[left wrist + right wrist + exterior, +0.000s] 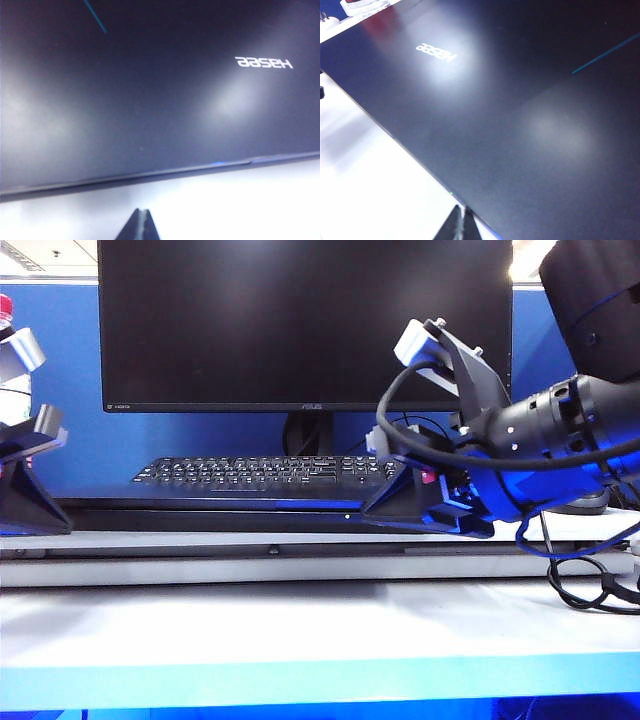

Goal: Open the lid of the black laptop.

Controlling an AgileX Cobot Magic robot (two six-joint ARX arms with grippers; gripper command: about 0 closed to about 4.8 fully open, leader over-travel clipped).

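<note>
While the black laptop point(210, 512) lay closed and flat on the white surface point(300, 630), we saw both arms low at its front edge. Its lid point(150, 100) was down, the outer face up, with the "Hasee" logo point(263, 62) in white letters on it. From the left wrist view, the left pincer point(140, 226) had its two fingertips pressed together into one dark point, holding nothing, just short of the lid's front edge and over bare white surface. A small blue light point(218, 163) showed on that edge, just beyond the tips. From the right wrist view, the right pincer point(459, 224) was likewise closed and empty, its tips right at the laptop's front edge, where a tiny green light point(451, 193) sat just ahead of them. In the exterior view, the left pincer point(30, 502) rested near the laptop's left end and the right pincer point(400, 502) toward its right end. Behind both pincers, past the laptop, stood a black keyboard point(265, 472) and a dark ASUS monitor point(305, 325). A black cable point(585, 580) lay coiled on the surface beside the right arm.
</note>
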